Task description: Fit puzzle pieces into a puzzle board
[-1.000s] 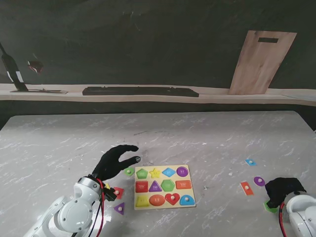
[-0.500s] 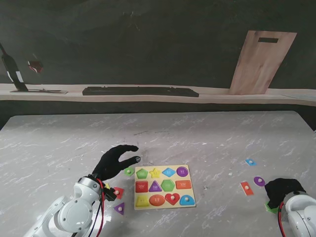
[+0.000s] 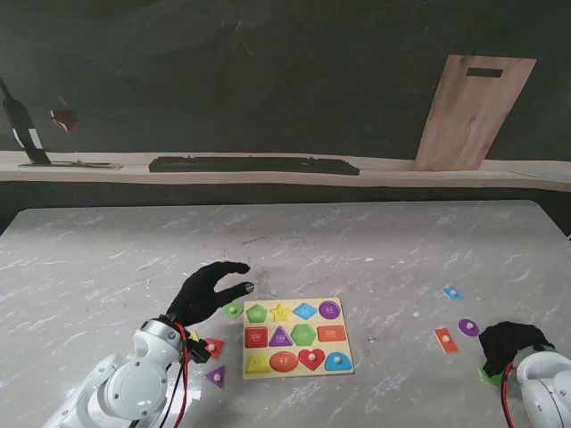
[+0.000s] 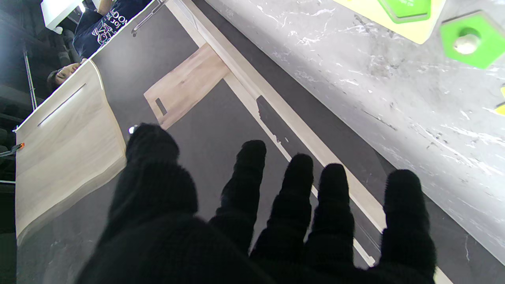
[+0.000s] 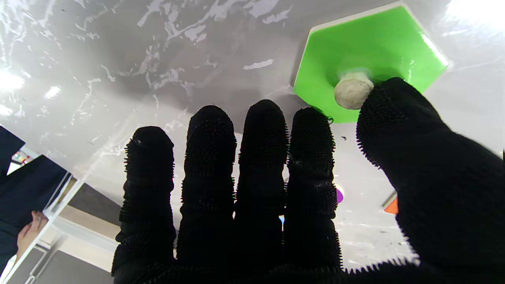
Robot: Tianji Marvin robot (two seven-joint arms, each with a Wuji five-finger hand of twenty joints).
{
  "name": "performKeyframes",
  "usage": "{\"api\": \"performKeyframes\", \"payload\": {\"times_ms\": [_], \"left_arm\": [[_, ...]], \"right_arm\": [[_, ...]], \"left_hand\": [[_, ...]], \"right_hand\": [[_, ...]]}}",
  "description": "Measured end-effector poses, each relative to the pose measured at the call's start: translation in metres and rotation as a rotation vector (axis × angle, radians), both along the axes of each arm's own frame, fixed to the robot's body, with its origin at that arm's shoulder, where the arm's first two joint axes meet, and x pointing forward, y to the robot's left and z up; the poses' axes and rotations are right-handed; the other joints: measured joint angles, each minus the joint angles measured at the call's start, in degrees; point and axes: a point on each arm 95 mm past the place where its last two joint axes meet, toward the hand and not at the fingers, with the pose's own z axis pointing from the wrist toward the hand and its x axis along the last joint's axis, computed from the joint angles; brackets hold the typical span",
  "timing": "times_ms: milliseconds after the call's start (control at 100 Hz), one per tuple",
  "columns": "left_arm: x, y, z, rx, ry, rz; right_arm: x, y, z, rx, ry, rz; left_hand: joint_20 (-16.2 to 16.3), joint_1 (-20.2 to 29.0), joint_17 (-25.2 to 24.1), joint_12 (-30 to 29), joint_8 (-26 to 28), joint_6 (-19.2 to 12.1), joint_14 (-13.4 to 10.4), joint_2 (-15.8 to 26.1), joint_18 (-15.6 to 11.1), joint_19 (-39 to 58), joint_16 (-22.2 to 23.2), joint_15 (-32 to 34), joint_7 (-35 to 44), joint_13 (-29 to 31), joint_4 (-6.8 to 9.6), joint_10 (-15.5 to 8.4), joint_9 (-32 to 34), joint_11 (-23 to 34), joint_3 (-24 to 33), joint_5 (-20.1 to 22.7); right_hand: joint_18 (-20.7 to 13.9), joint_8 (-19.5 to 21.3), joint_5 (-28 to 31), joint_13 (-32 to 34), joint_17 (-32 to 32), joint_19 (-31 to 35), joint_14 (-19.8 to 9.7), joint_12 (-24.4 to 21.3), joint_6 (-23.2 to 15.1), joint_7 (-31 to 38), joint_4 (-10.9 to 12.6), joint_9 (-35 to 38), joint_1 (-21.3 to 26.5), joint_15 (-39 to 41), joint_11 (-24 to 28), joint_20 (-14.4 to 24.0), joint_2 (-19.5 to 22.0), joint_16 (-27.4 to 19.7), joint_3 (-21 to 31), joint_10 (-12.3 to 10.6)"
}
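Four pieces sit in the board [image 3: 298, 373]; left hand [image 3: 207, 292] splayed empty, right hand [image 3: 507, 342] thumbing one green hexagon [image 5: 367, 59].

Both my hands wear black knitted gloves. On the right hand [image 5: 276, 189] the knit is studded with tiny nubs along every finger; the left hand [image 4: 252, 221] looks fuzzier and softer. From the stand, my left arm [image 3: 134, 388] is glossy white with a rounded grey joint cap, and red and black cables [image 3: 185, 374] run along the wrist. The right arm [image 3: 546, 392] has the same white shell with a red cable.
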Motion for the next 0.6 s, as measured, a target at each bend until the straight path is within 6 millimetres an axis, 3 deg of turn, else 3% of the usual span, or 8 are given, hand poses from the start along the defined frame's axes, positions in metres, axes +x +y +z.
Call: {"api": "performKeyframes", "payload": {"times_ms": [220, 600], "left_arm": [[0.0000, 0.0001, 0.0000, 0.000, 0.000, 0.000], [0.0001, 0.0003, 0.0001, 0.000, -0.001, 0.002]], "right_arm": [[0.0007, -0.0001, -0.0018, 0.009, -0.021, 0.005], [0.0025, -0.0005, -0.0048, 0.046, -0.050, 0.010]], "left_hand": [[0.00, 0.00, 0.00, 0.00, 0.00, 0.00, 0.00, 0.00, 0.00, 0.00, 0.00, 0.00, 0.00, 0.00, 0.01, 0.01, 0.00, 0.00, 0.00, 0.00], [0.00, 0.01, 0.00, 0.00, 0.00, 0.00, 0.00, 0.00, 0.00, 0.00, 0.00, 0.00, 0.00, 0.00, 0.01, 0.01, 0.00, 0.00, 0.00, 0.01]], "right_hand": [[0.77, 0.25, 1.01, 1.41, 1.76, 1.31, 0.12, 0.00, 0.11, -0.01, -0.01, 0.00, -0.10, 2.01, 1.79, 0.01, -3.31, 0.19, 2.85, 0.21], [1.42, 2.84, 1.47, 3.60, 3.25, 2.65, 0.37, 1.26, 0.91, 0.32, 1.74, 1.36, -0.16, 4.57, 3.97, 0.68, -4.80, 0.83, 6.44, 0.84]]}}
